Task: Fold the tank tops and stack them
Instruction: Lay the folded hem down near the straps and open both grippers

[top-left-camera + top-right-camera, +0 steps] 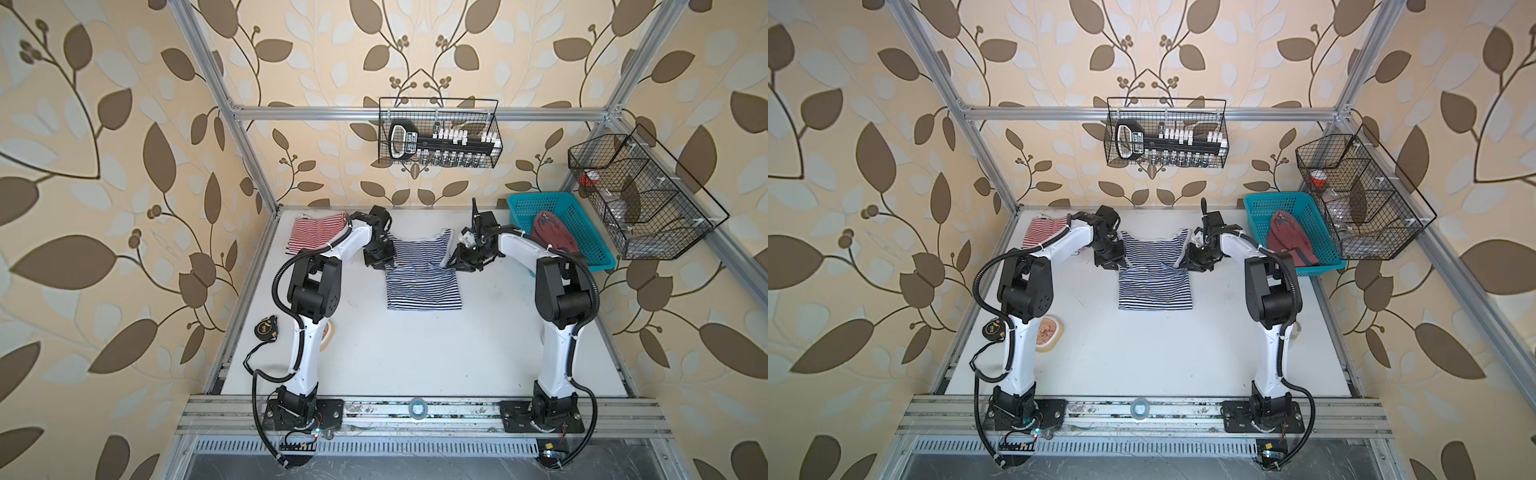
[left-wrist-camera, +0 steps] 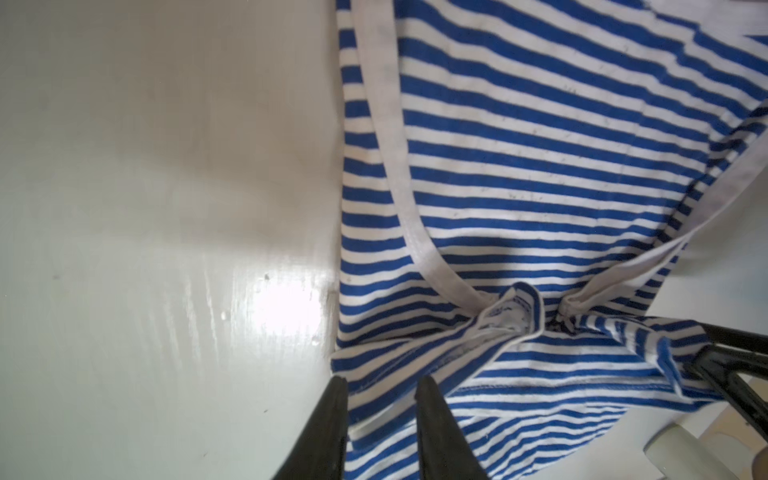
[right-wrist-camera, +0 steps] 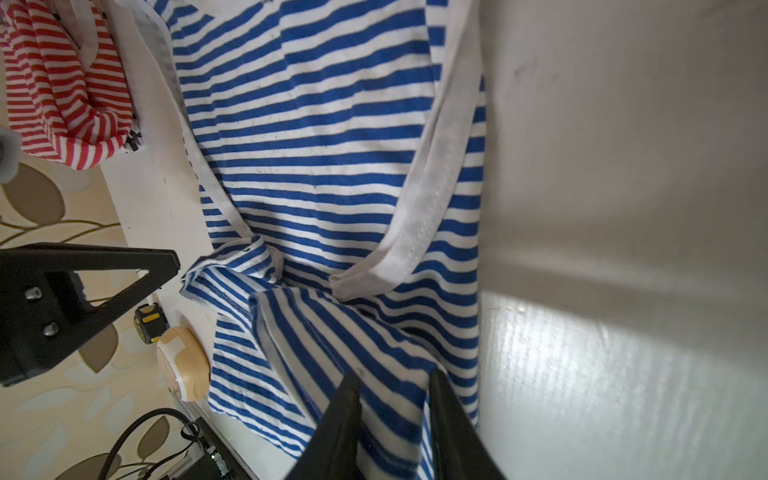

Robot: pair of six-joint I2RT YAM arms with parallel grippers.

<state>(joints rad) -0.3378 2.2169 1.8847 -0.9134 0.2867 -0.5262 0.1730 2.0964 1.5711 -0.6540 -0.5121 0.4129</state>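
On the table (image 1: 415, 353), the navy striped top (image 1: 419, 274) is lying in the middle, its hem doubled up to the chest. The left gripper (image 2: 382, 386) and right gripper (image 3: 395, 380) are standing slightly parted at the fold's corners, apparently letting go. A second fold is probably coming, calling for fresh grips.

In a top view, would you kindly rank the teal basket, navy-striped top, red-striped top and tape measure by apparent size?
Teal basket and navy-striped top, too alike to rank
then red-striped top, partly behind the left arm
then tape measure
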